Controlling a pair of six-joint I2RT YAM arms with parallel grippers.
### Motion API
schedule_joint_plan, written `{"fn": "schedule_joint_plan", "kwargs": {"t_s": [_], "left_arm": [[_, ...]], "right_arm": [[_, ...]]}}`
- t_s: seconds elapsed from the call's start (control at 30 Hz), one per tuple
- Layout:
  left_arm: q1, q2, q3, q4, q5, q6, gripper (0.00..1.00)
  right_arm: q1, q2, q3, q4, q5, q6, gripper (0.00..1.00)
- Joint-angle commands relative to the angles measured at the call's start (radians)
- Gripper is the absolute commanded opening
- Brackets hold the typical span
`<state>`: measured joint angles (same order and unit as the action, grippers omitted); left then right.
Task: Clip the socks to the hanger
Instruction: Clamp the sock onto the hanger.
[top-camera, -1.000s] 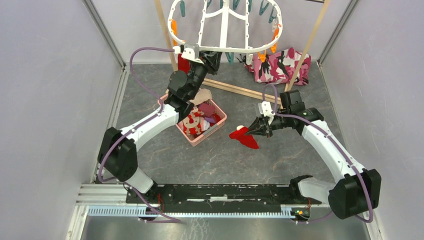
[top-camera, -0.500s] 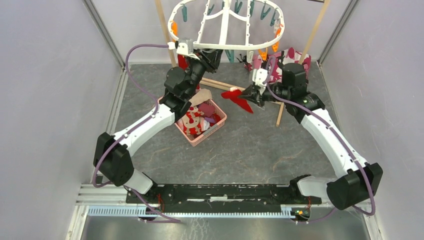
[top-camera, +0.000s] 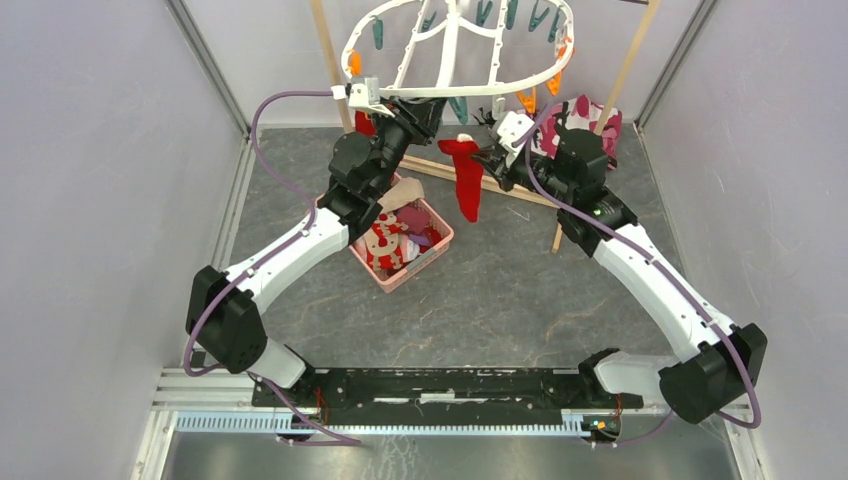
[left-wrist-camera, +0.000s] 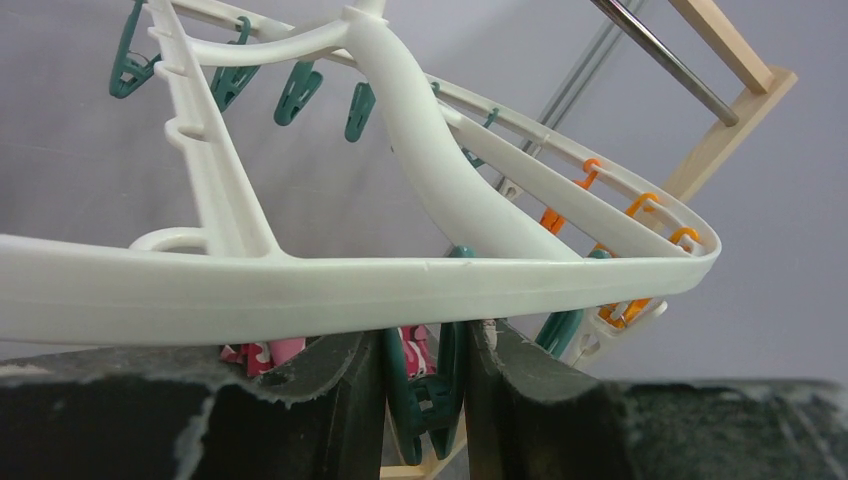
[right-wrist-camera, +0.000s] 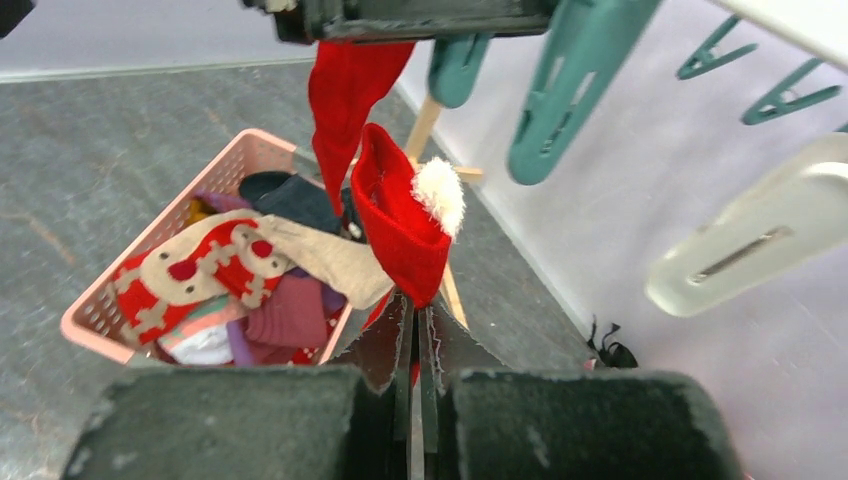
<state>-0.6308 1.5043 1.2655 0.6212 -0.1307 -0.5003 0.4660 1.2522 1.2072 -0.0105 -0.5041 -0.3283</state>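
Note:
The white oval hanger (top-camera: 452, 88) hangs at the back, with teal and orange pegs. My left gripper (top-camera: 430, 113) reaches up under its near rim (left-wrist-camera: 400, 285) and is shut on a teal peg (left-wrist-camera: 432, 400), squeezing it between its fingers. My right gripper (top-camera: 488, 158) is shut on a red sock (top-camera: 467, 178) with a white pompom (right-wrist-camera: 438, 190), held just right of the left gripper, below the rim. In the right wrist view my gripper (right-wrist-camera: 415, 305) pinches the sock (right-wrist-camera: 400, 235) at its lower edge. Another red sock (right-wrist-camera: 345, 95) hangs beside the left gripper.
A pink basket (top-camera: 443, 243) with several more socks stands on the grey floor under the left arm. Light wooden rack poles (top-camera: 500, 185) cross behind both grippers. A pink, black and white patterned cloth (top-camera: 575, 132) lies at the back right.
My right gripper has carried the red sock up and back toward the hanger's near rim. The left gripper stayed at the peg; the hanger tilted slightly.

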Motion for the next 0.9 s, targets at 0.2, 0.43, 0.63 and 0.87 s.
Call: {"fn": "schedule_joint_plan", "kwargs": {"t_s": [0.2,0.43,0.63,0.87], "left_arm": [[0.0,-0.035,0.055,-0.025,-0.068,-0.122,0.1],[0.0,-0.03,0.055,-0.019,-0.055,-0.126,0.1],[0.0,-0.027,0.053,-0.017,-0.045,-0.131,0.1],[0.0,-0.018,0.05,-0.017,-0.04,-0.148,0.1]], "right_arm": [[0.038,-0.012,-0.013,0.125,0.25,0.117,0.0],[0.046,0.006,0.002,0.13,0.251,0.142,0.0],[0.052,0.022,0.007,0.126,0.257,0.152,0.0],[0.059,0.037,0.015,0.133,0.286,0.169,0.0]]}}
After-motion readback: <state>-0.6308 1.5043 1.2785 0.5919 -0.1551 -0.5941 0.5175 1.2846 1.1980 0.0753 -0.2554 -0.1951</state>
